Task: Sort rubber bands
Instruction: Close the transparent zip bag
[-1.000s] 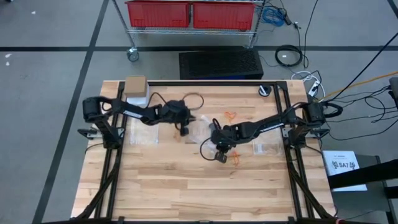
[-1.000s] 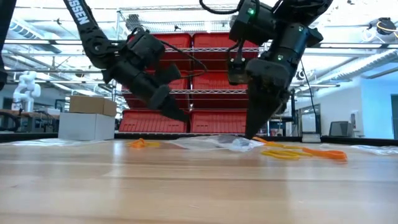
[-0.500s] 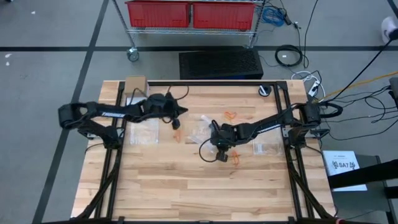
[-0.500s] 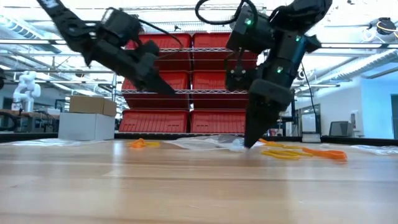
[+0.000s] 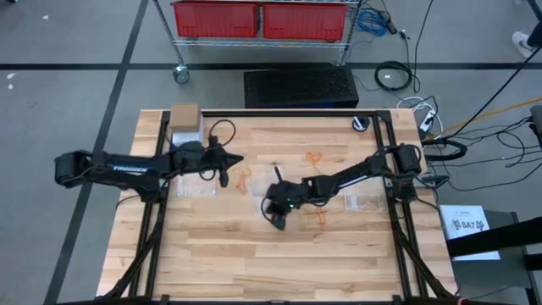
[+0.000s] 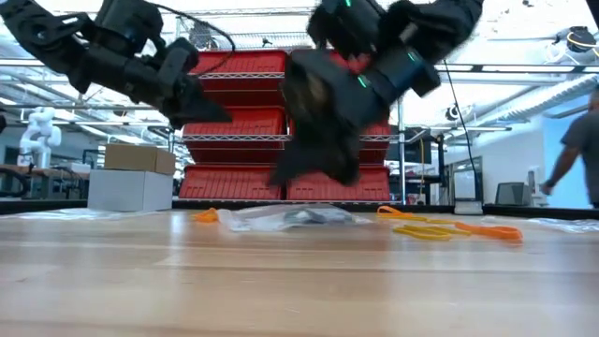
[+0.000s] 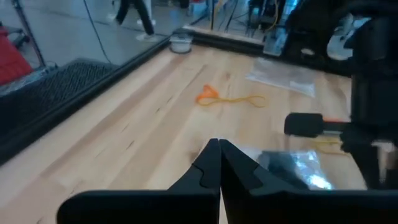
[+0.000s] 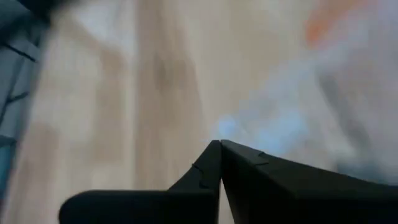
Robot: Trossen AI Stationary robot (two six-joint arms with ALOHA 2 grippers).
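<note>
Fingers [image 7: 219, 149] of both arms closed, empty.

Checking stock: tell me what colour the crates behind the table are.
Red crates; clearest in low view.

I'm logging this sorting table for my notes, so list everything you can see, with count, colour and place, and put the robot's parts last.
Rubber bands: several, orange and pale yellow, scattered on the table's middle and right.
Clear plastic bags: at least three, transparent, lying flat at left, middle and right.
Cardboard box: one, tan, back left corner.
Table: one, light wood.
Red bins: at least six, on a wire shelf behind the table.
Black mat: one, on the floor behind the table.
Person: one, far right of the room in the low view.
Left gripper: dark, jaws shut, left of centre.
Right gripper: dark, jaws shut, at the middle.
</note>
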